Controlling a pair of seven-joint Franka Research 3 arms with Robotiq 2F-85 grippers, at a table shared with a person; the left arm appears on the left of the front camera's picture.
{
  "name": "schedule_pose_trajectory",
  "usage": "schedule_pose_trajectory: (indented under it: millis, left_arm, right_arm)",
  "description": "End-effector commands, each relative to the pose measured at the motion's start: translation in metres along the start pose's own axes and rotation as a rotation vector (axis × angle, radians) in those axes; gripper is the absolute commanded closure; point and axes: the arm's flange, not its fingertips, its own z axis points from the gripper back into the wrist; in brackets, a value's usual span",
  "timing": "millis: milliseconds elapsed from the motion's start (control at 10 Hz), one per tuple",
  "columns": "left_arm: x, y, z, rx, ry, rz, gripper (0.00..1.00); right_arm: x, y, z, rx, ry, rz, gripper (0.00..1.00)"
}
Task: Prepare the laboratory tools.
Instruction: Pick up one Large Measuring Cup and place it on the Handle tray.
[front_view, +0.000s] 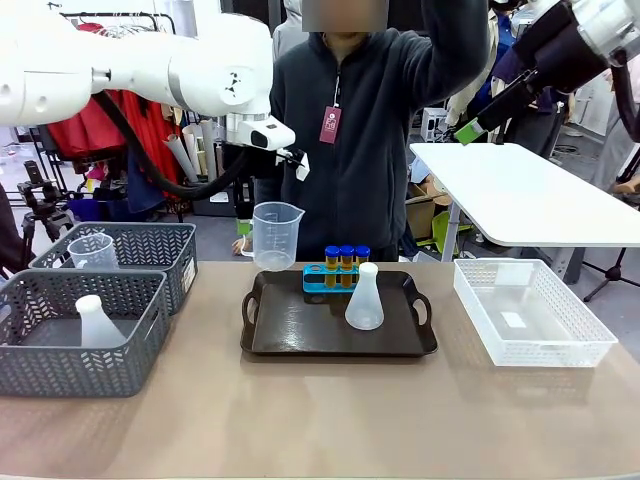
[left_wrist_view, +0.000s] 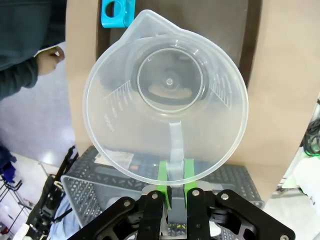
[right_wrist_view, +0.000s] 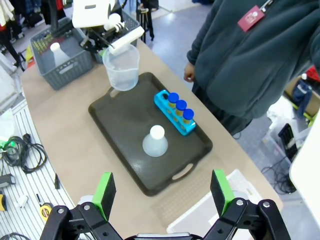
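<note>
Left gripper (left_wrist_view: 173, 186) jaws pinched shut on the handle of the measuring beaker (front_view: 277, 235), held above the back left corner of the dark tray (front_view: 290, 325). Right gripper (right_wrist_view: 163, 192) jaws wide open, empty, high above. Best lowered upright, clear of the blue rack (front_view: 343, 277) and conical flask (front_view: 365, 298).

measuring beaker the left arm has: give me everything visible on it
The measuring beaker is clear, plastic-looking, with a round rim, a pour spout, raised graduation marks on the wall and a flat strap handle. It looks empty. The left tool is shut on that handle, its green pads either side, holding the beaker upright in the air above the far left corner of the dark tray. Nothing else touches it.
</note>
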Motion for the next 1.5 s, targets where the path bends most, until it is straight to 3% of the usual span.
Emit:
schedule_pose_trajectory:
  millis: [0,600,1400]
  left_arm:
    - [0.002,0.011,-0.021,0.006,-0.013,-0.049,1.00]
    - [0.032,0.036,-0.087,-0.075,-0.026,-0.137,1.00]
    - [0.057,0.009,-0.122,-0.158,-0.065,-0.238,1.00]
  right_arm:
    - [0.000,0.000,0.001,0.000,-0.003,0.000,0.00]
    - [0.000,0.000,0.001,0.000,-0.003,0.000,0.00]
    - [0.000,0.000,0.001,0.000,-0.003,0.000,0.00]
